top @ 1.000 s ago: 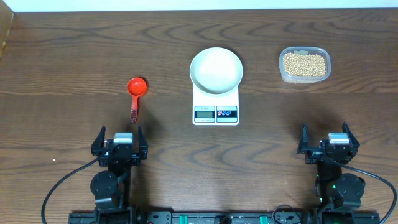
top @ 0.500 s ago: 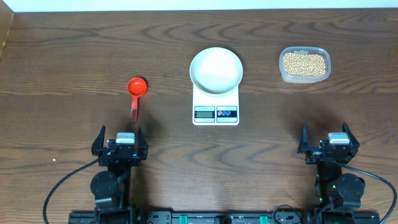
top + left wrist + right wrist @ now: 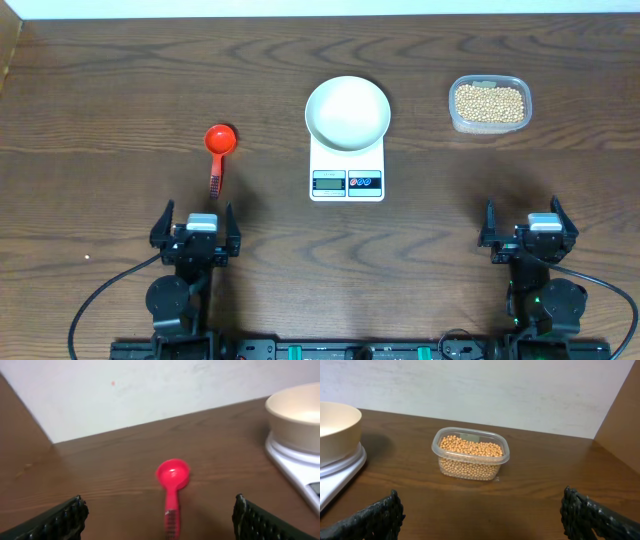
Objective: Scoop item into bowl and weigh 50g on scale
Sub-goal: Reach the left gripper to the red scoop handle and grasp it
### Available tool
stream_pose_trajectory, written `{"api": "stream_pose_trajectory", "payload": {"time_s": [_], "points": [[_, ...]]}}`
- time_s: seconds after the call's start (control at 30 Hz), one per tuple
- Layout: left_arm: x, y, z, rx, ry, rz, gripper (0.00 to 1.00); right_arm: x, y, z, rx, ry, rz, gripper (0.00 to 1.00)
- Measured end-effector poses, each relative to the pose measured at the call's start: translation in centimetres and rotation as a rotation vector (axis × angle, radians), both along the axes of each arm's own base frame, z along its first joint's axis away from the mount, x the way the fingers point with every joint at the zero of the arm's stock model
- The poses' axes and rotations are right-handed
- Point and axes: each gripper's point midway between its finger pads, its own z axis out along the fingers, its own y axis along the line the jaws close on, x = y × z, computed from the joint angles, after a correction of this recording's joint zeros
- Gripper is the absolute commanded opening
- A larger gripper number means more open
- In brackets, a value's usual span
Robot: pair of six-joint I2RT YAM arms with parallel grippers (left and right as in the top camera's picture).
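Note:
Beige beans point(image 3: 489, 102) fill a clear plastic tub point(image 3: 453, 115) at the back right, also in the right wrist view point(image 3: 470, 453). The white bowl point(image 3: 347, 112) sits empty on the white scale point(image 3: 347, 176) at the table's middle. A red scoop point(image 3: 219, 145) lies left of the scale, bowl end away from me; it also shows in the left wrist view point(image 3: 172, 480). My left gripper point(image 3: 194, 223) is open and empty just short of the scoop's handle. My right gripper point(image 3: 531, 220) is open and empty near the front edge, well short of the tub.
A pale wall runs along the table's far edge. The bowl and scale show at the right edge of the left wrist view point(image 3: 300, 410) and at the left edge of the right wrist view point(image 3: 335, 425). Dark wood table point(image 3: 120, 90) throughout.
The left gripper has shifted very slightly. Everything else is as before.

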Motion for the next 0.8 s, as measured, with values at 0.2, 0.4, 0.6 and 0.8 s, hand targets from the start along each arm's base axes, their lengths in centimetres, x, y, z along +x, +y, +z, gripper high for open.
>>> {"api": "stream_pose_trajectory", "payload": {"time_s": [0.2, 0.4, 0.6, 0.8], "points": [[0.1, -0.5, -0.5, -0.074, 0.036, -0.022, 0.95, 0.0, 0.0, 0.0, 0.000, 0.000, 0.000, 0.99], [1.2, -1.0, 2.9, -0.104, 0.092, -0.051, 0.95, 0.0, 0.0, 0.0, 0.000, 0.000, 0.000, 0.99], [4.3, -1.6, 6.1, -0.140, 0.213, -0.098, 0.95, 0.0, 0.0, 0.0, 0.000, 0.000, 0.000, 0.99], [8.2, -1.9, 5.8, -0.193, 0.446, -0.121, 0.95, 0.0, 0.0, 0.0, 0.000, -0.001, 0.000, 0.99]]}}
